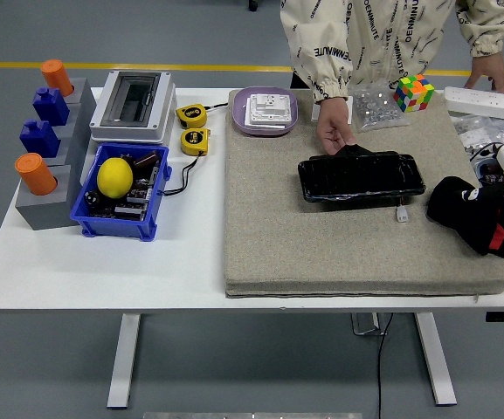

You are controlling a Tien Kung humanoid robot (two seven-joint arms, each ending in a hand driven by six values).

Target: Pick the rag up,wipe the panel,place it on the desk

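Grey floor with yellow line, white counter (77,271), coarse beige felt mat (339,244), glossy black rectangular panel (361,177) steadied by person's hand (333,133), right hand (487,223) fingers open near crumpled black rag (454,205) at mat's right.

white table (77,271) under a beige mat (321,244), blue bin (120,209), grey box (134,106)

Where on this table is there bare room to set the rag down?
The beige felt mat is bare in front of the glossy black panel, out to its left edge. The white tabletop before the blue plastic bin is free too. The far edge and right end are crowded.
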